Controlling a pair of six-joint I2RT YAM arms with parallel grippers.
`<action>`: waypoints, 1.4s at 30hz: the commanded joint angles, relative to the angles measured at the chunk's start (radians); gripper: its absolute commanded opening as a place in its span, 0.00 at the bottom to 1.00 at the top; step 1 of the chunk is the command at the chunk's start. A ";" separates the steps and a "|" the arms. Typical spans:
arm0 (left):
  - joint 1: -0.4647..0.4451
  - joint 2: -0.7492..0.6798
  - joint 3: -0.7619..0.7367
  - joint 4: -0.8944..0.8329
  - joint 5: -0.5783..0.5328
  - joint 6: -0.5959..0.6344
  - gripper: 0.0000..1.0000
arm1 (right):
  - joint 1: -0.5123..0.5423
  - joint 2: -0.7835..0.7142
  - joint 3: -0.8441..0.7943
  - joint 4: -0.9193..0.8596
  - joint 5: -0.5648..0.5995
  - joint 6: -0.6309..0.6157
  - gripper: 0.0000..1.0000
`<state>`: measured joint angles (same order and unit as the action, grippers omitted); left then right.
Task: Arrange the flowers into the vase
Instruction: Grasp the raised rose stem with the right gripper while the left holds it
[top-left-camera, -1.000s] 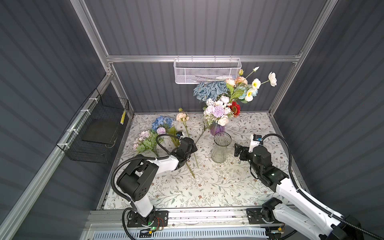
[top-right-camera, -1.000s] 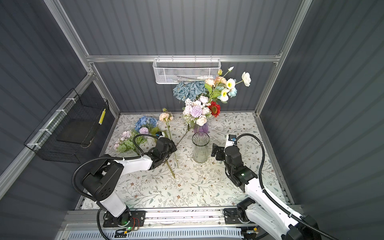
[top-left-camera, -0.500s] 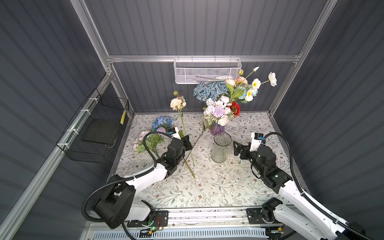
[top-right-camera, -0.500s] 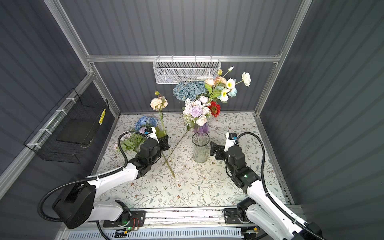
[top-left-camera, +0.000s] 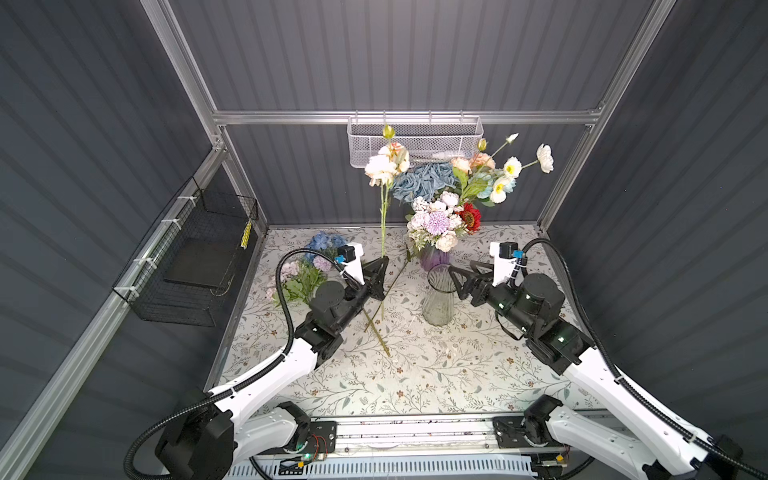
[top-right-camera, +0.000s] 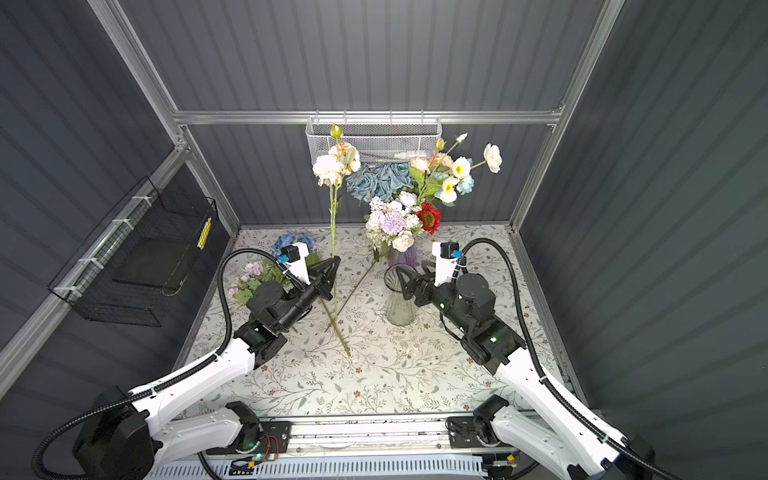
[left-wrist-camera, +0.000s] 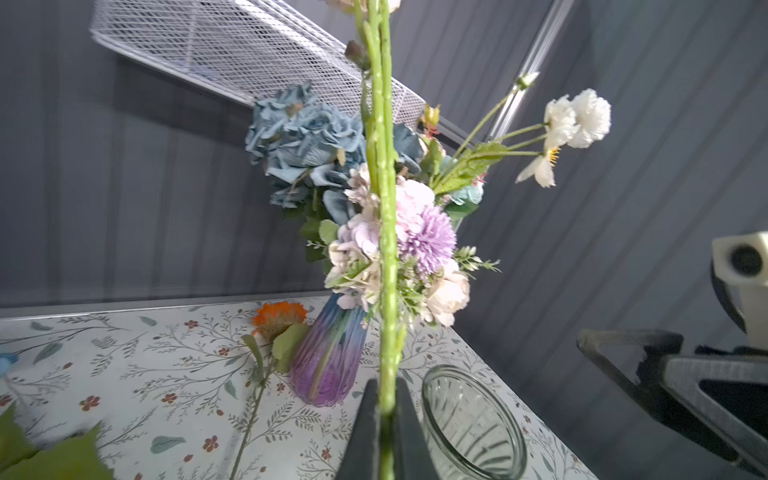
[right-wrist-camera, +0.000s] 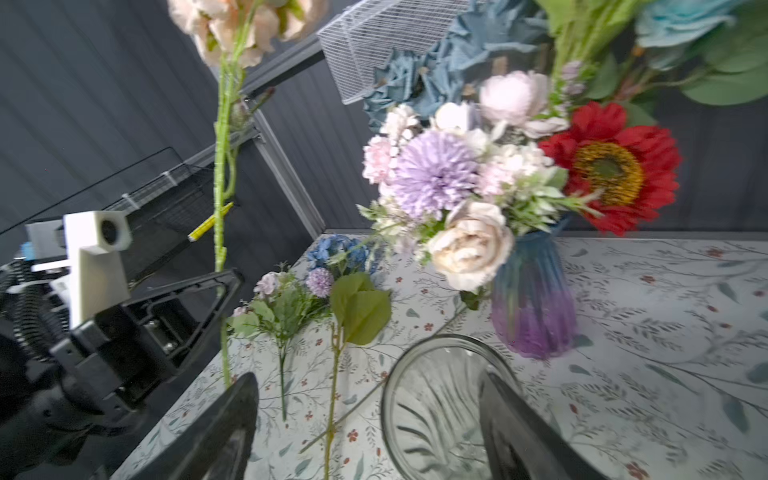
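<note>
My left gripper (top-left-camera: 380, 270) (top-right-camera: 332, 270) (left-wrist-camera: 386, 390) is shut on the green stem of a peach-and-cream flower (top-left-camera: 384, 164) (top-right-camera: 334, 164) (right-wrist-camera: 220, 166) and holds it upright, left of the vases. An empty clear glass vase (top-left-camera: 438, 303) (top-right-camera: 399, 307) (left-wrist-camera: 473, 424) (right-wrist-camera: 432, 407) stands mid-table. My right gripper (top-left-camera: 455, 282) (top-right-camera: 402, 282) (right-wrist-camera: 365, 378) is open in the air, higher than its rim. Behind it a purple-blue vase (top-left-camera: 434, 259) (left-wrist-camera: 328, 361) (right-wrist-camera: 532, 299) holds a mixed bouquet.
A blue hydrangea (top-left-camera: 326, 241) and a lilac sprig (top-left-camera: 299, 278) lie at the table's back left. An orange flower (left-wrist-camera: 278, 316) lies by the purple vase, and loose stems (top-left-camera: 376, 332) cross mid-table. A white mesh basket (top-left-camera: 415, 141) and a black wire basket (top-left-camera: 199, 266) hang on the walls.
My left gripper has raised the peach flower from lying on the table to upright. My right gripper has risen and moved left, its jaws slightly narrower.
</note>
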<state>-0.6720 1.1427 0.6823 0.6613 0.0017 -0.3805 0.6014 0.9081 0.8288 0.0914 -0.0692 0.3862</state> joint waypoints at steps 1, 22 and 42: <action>-0.029 0.018 0.044 0.064 0.124 0.044 0.00 | 0.033 0.045 0.056 0.032 -0.087 0.014 0.82; -0.223 0.104 0.086 0.055 0.137 0.133 0.00 | 0.053 0.140 0.044 0.195 -0.209 0.118 0.30; -0.234 0.066 0.060 0.050 -0.054 0.118 1.00 | 0.043 0.087 0.056 0.112 -0.139 0.055 0.00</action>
<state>-0.9031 1.2453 0.7486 0.7017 0.0463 -0.2657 0.6514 1.0302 0.8700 0.2470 -0.2436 0.4896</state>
